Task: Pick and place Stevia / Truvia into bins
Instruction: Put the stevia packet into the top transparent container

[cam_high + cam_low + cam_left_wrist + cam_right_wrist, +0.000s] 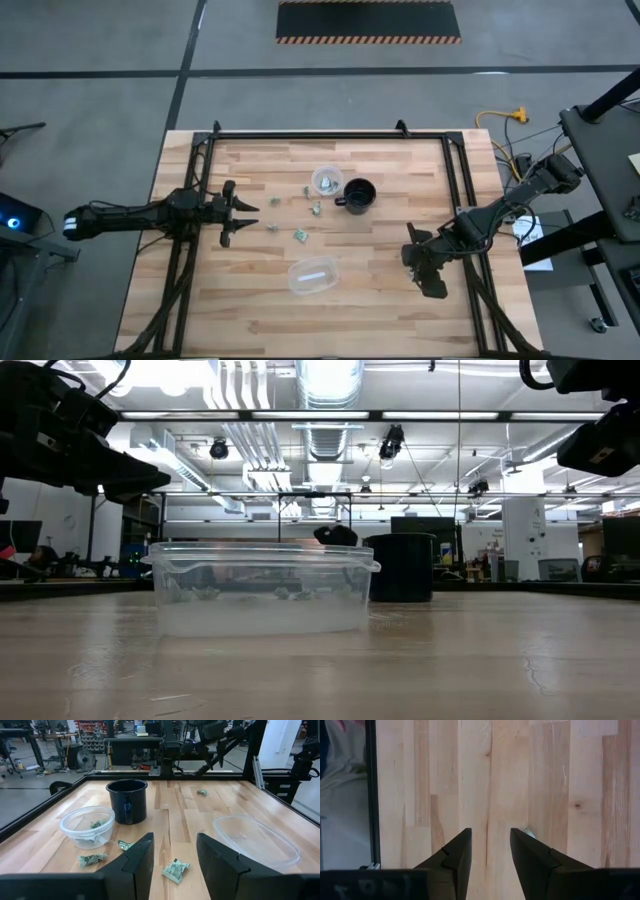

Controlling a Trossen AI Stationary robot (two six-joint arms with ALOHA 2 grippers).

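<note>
1. High view shows the black mug [359,194] near the middle of the table [200,300], and the small round cup [326,181] sits just beside it, on the side toward the left arm.
2. Left wrist view shows at least one green packet [96,825] already lying inside that cup. So a little of the job looks done.
3. Most of it is left. Loose packets [300,236] lie on the wood near the mug, between it and the left gripper [243,211], and one more packet [201,792] lies past the mug on its own. I think about five are out, but they are very small, so I may be off.
4. The left gripper hovers near the loose packets, its fingers apart with nothing between them.
5. The right gripper [430,277] is well away from the mug, over a loose packet, fingers apart and holding nothing.
6. The big oval tub [313,275] sits near the mug on the front side. It is not the cup for the packets.
</note>
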